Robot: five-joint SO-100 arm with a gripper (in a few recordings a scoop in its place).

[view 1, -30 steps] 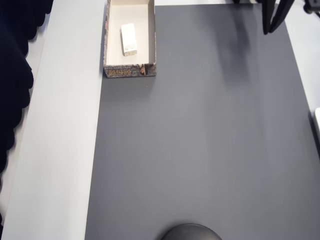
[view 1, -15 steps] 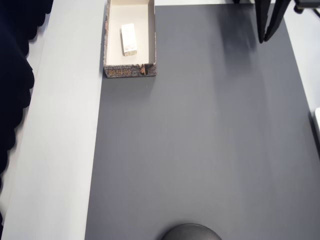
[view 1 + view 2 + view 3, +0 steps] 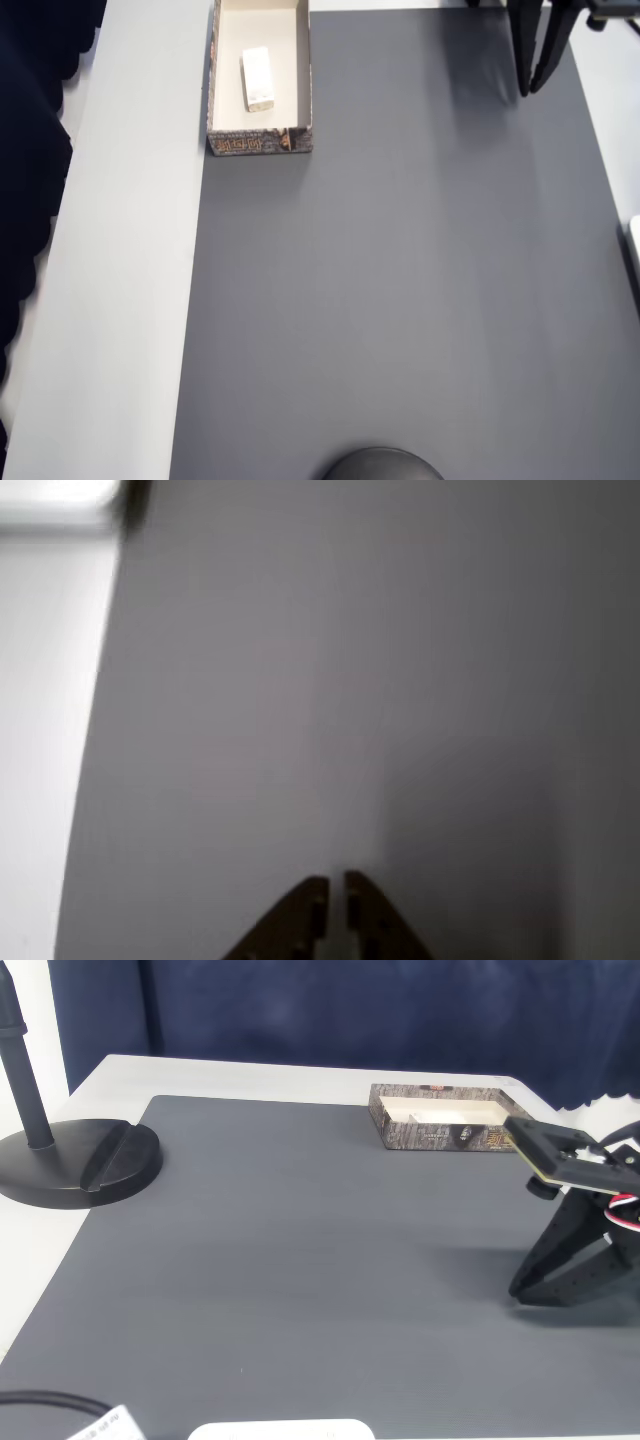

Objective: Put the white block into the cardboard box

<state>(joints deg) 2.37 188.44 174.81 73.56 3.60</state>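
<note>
A dark grey mat (image 3: 300, 1260) covers the white table (image 3: 250, 1075). The cardboard box (image 3: 445, 1132) sits at the mat's far right edge, and a black round stand (image 3: 75, 1160) is at the left. The gripper (image 3: 530, 1295) points down at the right, its tips close together just above the mat.

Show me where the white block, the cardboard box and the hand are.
white block (image 3: 258, 78), overhead view, its top face.
cardboard box (image 3: 260, 143), overhead view, its notched short wall.
hand (image 3: 336, 898), wrist view, between its fingertips.
</note>
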